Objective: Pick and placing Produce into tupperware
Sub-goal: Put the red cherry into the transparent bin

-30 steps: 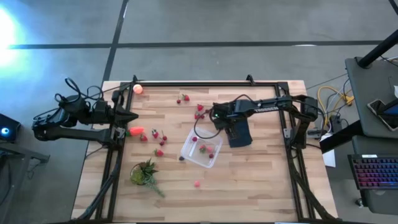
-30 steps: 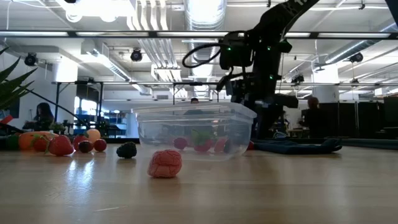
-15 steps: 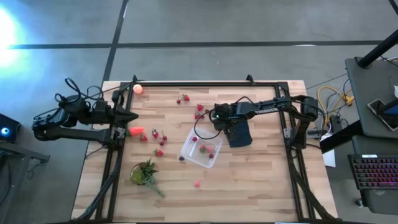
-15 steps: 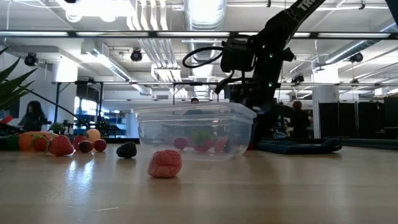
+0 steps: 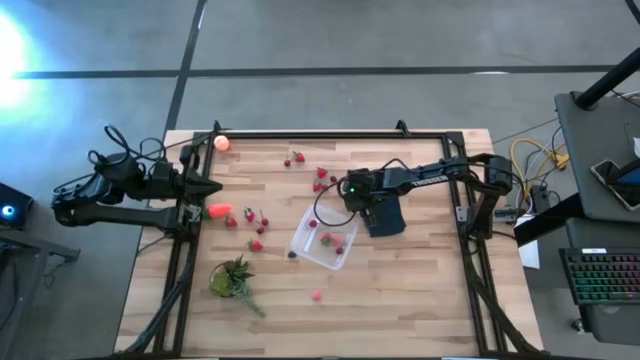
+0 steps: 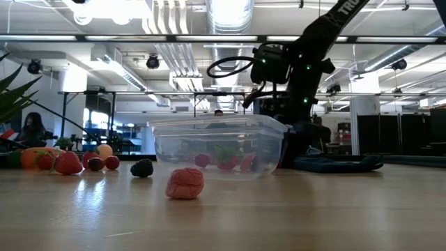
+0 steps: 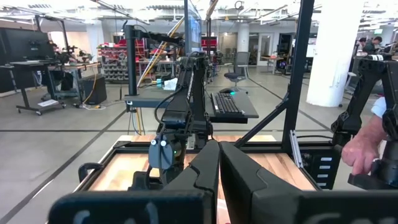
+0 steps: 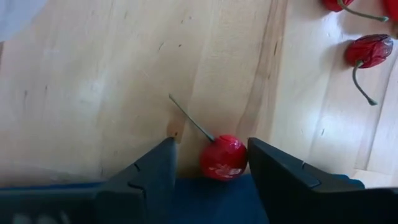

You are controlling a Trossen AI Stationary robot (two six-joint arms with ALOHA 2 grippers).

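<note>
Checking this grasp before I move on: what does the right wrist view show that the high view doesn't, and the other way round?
Only the right wrist view shows a red cherry with its stem on the wood between the open right gripper fingers. Only the high view shows the whole clear box, the green leafy bunch and the left gripper parked at the table's left edge. Both show the wooden table and the dark cloth.

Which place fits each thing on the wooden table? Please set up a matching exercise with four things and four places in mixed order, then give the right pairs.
Things
1. clear plastic tupperware box
2. green leafy bunch
3. round peach-orange ball
4. red cherry with a stem

Places
A. between the open fingers of the right hand
B. far left corner of the table
C. middle of the table, holding red pieces
D. near left part of the table

Pairs: 1-C, 2-D, 3-B, 4-A
</note>
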